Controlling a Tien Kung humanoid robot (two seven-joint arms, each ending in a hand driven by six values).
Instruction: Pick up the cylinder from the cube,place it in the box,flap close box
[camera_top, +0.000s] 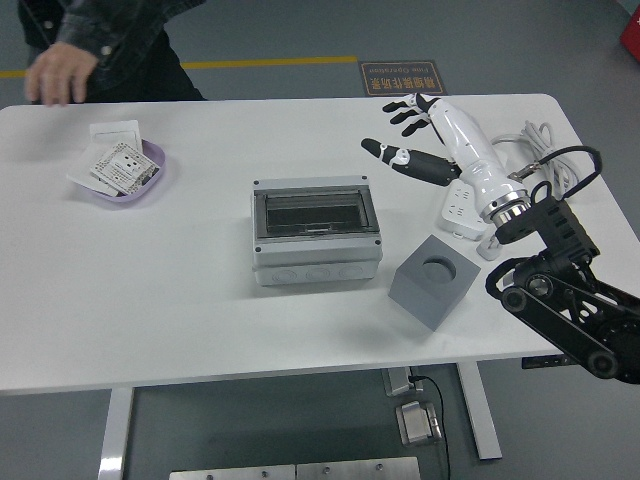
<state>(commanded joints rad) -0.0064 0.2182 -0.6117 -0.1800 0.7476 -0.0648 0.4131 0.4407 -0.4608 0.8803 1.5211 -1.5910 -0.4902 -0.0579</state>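
Box (316, 232) flap lies shut; cube (432, 281) socket sits empty, cylinder not visible; you can judge the task essentially done. Right hand (415, 135) hangs released above the bench (180, 300), grasping nothing.

Bright even overhead light; soft shadows; sharp focus

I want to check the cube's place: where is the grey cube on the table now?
In the head view, the grey cube sits right of centre near the table's front edge, just right of the closed box and in front of the white power strip.
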